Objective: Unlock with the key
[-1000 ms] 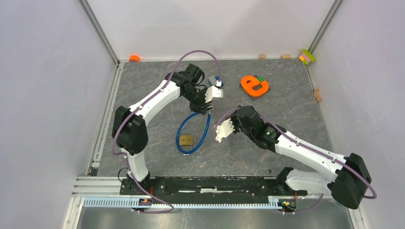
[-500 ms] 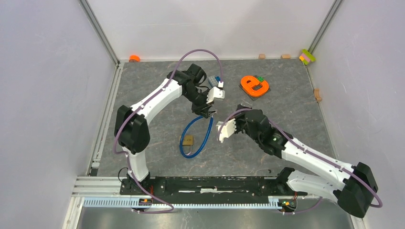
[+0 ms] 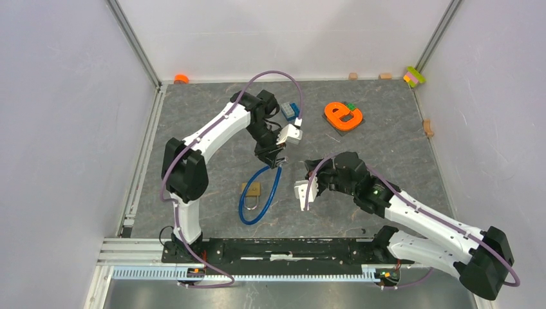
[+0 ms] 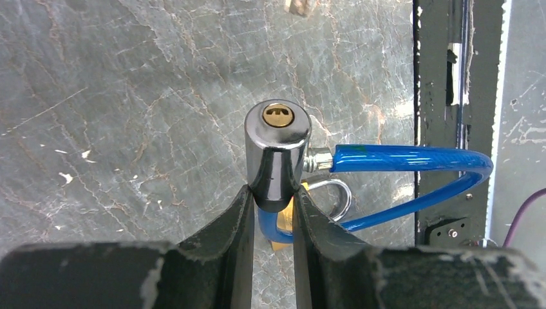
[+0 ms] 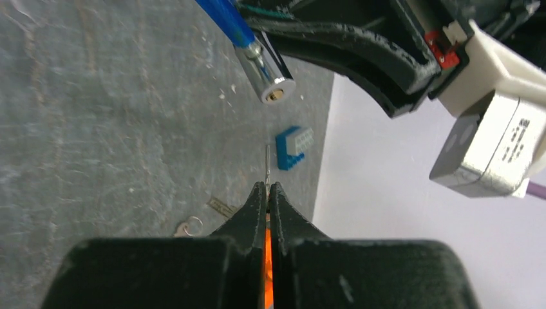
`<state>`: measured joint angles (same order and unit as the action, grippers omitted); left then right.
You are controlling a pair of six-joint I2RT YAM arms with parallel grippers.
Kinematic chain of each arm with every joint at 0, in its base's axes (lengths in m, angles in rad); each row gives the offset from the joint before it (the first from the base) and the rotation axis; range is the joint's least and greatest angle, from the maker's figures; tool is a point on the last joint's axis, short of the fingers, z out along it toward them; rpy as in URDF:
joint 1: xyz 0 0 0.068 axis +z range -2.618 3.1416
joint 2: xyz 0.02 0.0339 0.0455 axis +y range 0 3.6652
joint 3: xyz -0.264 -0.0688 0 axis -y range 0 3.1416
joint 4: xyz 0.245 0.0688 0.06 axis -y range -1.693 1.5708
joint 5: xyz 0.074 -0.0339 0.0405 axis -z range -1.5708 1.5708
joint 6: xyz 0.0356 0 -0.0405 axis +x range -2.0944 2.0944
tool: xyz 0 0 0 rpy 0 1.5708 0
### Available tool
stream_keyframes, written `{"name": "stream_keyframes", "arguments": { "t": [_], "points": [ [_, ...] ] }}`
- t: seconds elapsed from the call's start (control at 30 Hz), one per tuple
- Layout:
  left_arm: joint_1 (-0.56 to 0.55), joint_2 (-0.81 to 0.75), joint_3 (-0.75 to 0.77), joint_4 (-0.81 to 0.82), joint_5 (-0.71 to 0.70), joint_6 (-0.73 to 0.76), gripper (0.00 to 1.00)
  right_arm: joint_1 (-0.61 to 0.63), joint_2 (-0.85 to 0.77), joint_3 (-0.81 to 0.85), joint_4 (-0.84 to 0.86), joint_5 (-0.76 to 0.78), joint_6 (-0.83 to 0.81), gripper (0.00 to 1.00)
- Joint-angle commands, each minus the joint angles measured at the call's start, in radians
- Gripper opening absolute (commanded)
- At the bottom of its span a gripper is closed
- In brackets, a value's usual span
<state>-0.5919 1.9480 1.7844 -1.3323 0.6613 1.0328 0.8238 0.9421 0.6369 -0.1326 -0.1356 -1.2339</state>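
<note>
My left gripper (image 4: 273, 193) is shut on the chrome cylinder (image 4: 278, 154) of a blue cable lock (image 3: 261, 196) and holds it off the table, its brass keyhole (image 4: 278, 114) facing away from the wrist. A brass padlock (image 3: 251, 188) lies on the table by the cable loop. My right gripper (image 5: 267, 187) is shut on a key (image 5: 268, 164); its thin blade sticks out past the fingertips. In the right wrist view the cylinder (image 5: 265, 69) is ahead of the key tip and apart from it. In the top view the right gripper (image 3: 302, 193) is near and right of the left gripper (image 3: 278, 161).
An orange letter block (image 3: 343, 114) and a blue brick (image 3: 291, 111) lie behind the grippers. A loose key (image 5: 219, 206) and a ring (image 5: 188, 226) lie on the table. Small blocks (image 3: 414, 76) sit along the back and right edges.
My right gripper has moved nearer and turned with the key. My left gripper has moved a little nearer with the cylinder, and the cable loop has shifted with it.
</note>
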Motion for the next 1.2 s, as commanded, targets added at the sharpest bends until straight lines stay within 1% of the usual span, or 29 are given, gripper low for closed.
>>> {"name": "stream_keyframes", "arguments": {
  "t": [0.0, 0.2, 0.33, 0.5, 0.77, 1.17],
  "points": [
    [-0.012, 0.021, 0.034, -0.065, 0.059, 0.044, 0.02, 0.003, -0.001, 0.005, -0.03, -0.151, 0.03, 0.0],
    [-0.024, 0.041, 0.018, -0.065, 0.1, 0.084, 0.02, 0.008, 0.034, 0.026, -0.061, -0.144, -0.003, 0.0],
    [-0.029, 0.048, 0.028, -0.067, 0.123, 0.105, 0.02, 0.038, 0.06, 0.041, -0.082, -0.103, -0.035, 0.0],
    [-0.033, 0.064, 0.026, -0.113, 0.143, 0.184, 0.02, 0.072, 0.083, 0.051, -0.08, -0.042, -0.067, 0.0],
    [-0.032, 0.077, -0.02, -0.13, 0.147, 0.268, 0.02, 0.088, 0.069, 0.083, -0.117, 0.001, -0.078, 0.0],
    [-0.032, 0.086, -0.034, -0.13, 0.163, 0.333, 0.02, 0.114, 0.042, 0.103, -0.179, -0.007, -0.079, 0.0]
  ]
}}
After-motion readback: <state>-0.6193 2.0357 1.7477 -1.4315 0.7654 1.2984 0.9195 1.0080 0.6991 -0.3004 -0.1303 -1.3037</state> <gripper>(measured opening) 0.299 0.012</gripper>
